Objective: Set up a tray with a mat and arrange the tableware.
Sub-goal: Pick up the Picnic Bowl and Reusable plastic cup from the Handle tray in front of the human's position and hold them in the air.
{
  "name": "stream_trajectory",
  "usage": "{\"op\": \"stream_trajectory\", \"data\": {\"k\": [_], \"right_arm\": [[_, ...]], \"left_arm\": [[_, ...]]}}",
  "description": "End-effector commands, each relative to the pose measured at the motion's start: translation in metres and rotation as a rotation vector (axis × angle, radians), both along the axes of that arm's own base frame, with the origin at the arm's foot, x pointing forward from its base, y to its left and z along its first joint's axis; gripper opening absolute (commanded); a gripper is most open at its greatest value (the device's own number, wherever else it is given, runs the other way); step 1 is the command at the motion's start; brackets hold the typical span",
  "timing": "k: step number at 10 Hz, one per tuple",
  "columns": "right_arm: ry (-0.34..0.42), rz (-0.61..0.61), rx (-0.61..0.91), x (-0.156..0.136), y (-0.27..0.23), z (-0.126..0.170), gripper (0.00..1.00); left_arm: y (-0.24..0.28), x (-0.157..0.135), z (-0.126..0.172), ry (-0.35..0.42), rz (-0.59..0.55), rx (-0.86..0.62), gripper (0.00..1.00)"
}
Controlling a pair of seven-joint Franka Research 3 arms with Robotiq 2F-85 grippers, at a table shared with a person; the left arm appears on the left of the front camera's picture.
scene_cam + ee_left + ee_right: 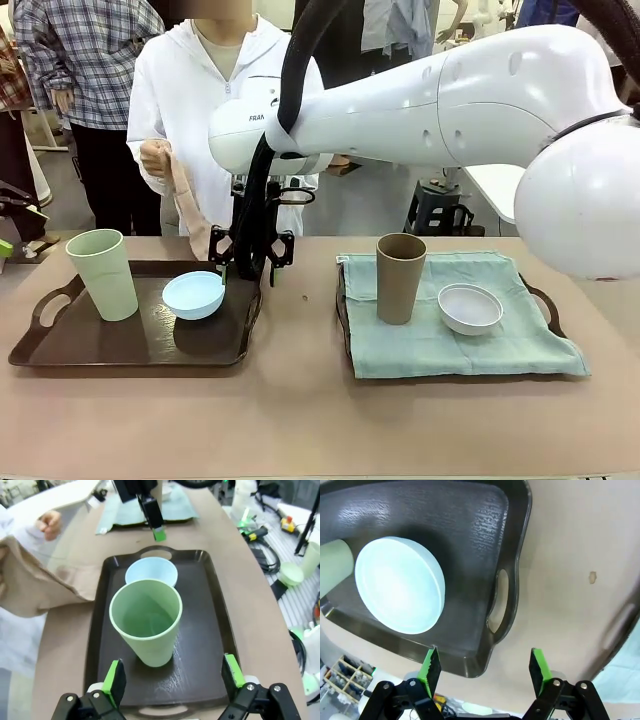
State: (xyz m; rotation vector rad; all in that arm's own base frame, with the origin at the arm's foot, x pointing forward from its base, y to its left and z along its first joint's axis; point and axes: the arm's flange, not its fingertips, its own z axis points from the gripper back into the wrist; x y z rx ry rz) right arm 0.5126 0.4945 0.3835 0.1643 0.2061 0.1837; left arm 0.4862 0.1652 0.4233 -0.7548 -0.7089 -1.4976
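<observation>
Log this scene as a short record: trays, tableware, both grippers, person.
Bare tray: dark, no mat; holds pale green tumbler and light blue bowl
Matted tray: covered by green mat; holds brown tumbler and white bowl
Left gripper: open, empty, facing the pale green tumbler
Right gripper: open, empty, over the bare tray's handle by the light blue bowl
Person: far side, hand holding a beige cloth

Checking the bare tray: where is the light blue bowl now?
In the front view, the light blue bowl is in the dark tray on the robot's left, just right of the pale green tumbler, toward the tray's right end.
</observation>
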Motion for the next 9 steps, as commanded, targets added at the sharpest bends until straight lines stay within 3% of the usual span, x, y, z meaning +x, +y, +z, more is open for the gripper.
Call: {"op": "stream_trajectory", "data": {"k": [1, 2, 3, 9], "right_arm": [[0.001, 0.0, -0.001, 0.0, 0.0, -0.001, 0.92], [-0.038, 0.003, -0.048, -0.004, 0.015, -0.006, 0.92], [-0.095, -0.02, -0.082, -0.002, 0.023, -0.01, 0.92], [-0.156, -0.006, -0.082, 0.003, 0.045, -0.003, 0.92]], "left_arm": [[-0.004, 0.0, -0.007, 0.013, -0.003, -0.016, 1.0], [0.0, 0.0, 0.0, 0.0, 0.0, 0.0, 1.0], [-0.009, 0.007, -0.013, 0.015, -0.004, 0.019, 1.0], [-0.01, 0.015, -0.043, 0.038, 0.038, 0.0, 1.0]]}}
